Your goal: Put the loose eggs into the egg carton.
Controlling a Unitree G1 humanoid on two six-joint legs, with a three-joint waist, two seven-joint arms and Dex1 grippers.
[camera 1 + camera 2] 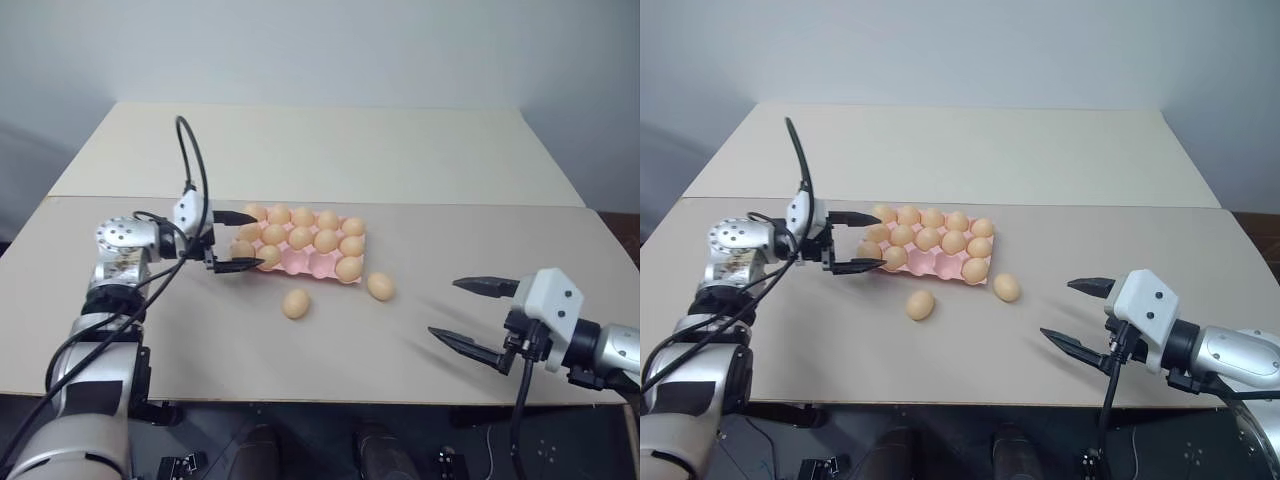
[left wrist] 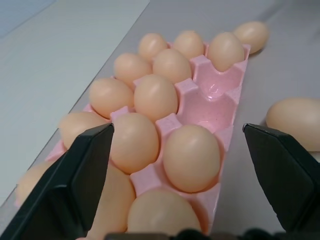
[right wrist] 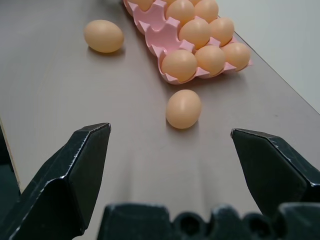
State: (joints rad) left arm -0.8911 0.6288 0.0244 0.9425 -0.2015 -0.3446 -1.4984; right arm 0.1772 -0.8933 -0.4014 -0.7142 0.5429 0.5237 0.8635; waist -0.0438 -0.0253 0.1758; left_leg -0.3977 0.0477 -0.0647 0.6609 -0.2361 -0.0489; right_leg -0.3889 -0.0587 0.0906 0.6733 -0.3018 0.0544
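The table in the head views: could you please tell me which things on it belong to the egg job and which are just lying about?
Belong to the job:
- pink egg carton, two near-row cups empty
- loose egg on the table
- loose egg near the carton's corner
- left claw, open at the carton's end
- right claw, open

Just lying about:
- nothing but the table itself

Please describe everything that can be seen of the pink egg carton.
The egg carton is a flat pink moulded tray with a scalloped edge, three rows of five cups. It lies flat on the table, near the middle. Pale orange-tan eggs fill most cups; in the near row, two of the cups between the end eggs stand empty. The left gripper, jaws open, stands at its left end, around the end eggs. Two loose eggs lie on the table just in front of it, apart from it.
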